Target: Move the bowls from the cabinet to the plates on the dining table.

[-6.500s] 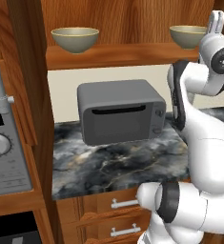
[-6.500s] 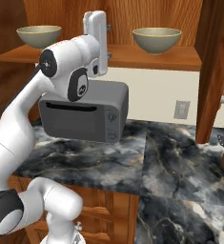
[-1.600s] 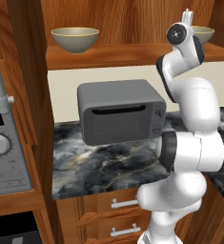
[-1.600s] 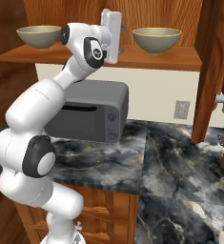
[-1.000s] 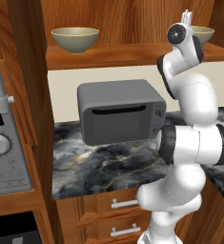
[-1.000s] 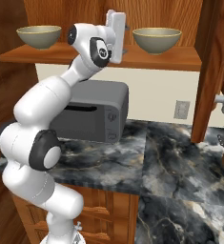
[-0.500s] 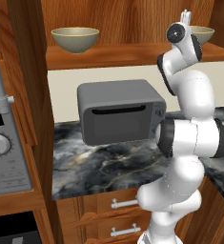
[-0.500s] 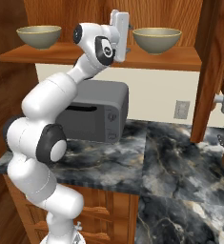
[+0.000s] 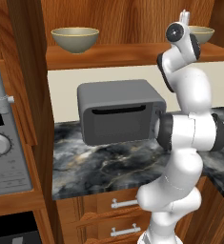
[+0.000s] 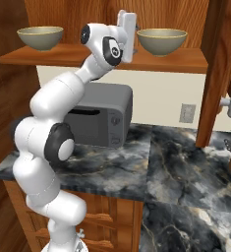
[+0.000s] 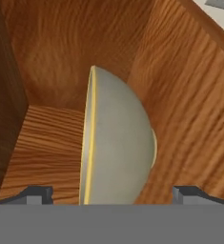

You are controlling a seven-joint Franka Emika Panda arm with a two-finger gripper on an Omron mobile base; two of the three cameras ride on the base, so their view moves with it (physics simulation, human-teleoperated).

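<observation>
Two grey-olive bowls with pale rims stand on the cabinet shelf [image 9: 113,53]: one at the left [image 9: 75,39] [image 10: 40,37], one at the right [image 9: 201,33] [image 10: 162,41]. My arm reaches up to shelf height, and the white hand of the gripper [image 10: 129,34] sits just left of the right bowl. In the hand view that bowl [image 11: 118,143] appears rolled on its side, close up. The gripper [image 11: 112,194] is open, its dark tips wide apart on either side of the bowl and not touching it. The plates and the dining table are out of view.
A grey toaster oven [image 9: 120,112] [image 10: 100,118] stands on the marbled counter [image 10: 176,162] under the shelf. Wooden cabinet sides [image 9: 25,71] [image 10: 220,64] flank the opening. A steel oven with a knob [image 9: 1,147] is at the left, and drawers [image 9: 123,205] lie below.
The hand has crept a little toward the right bowl at shelf height, and the elbow has swung with it. Both bowls stay put and the jaws stay wide.
</observation>
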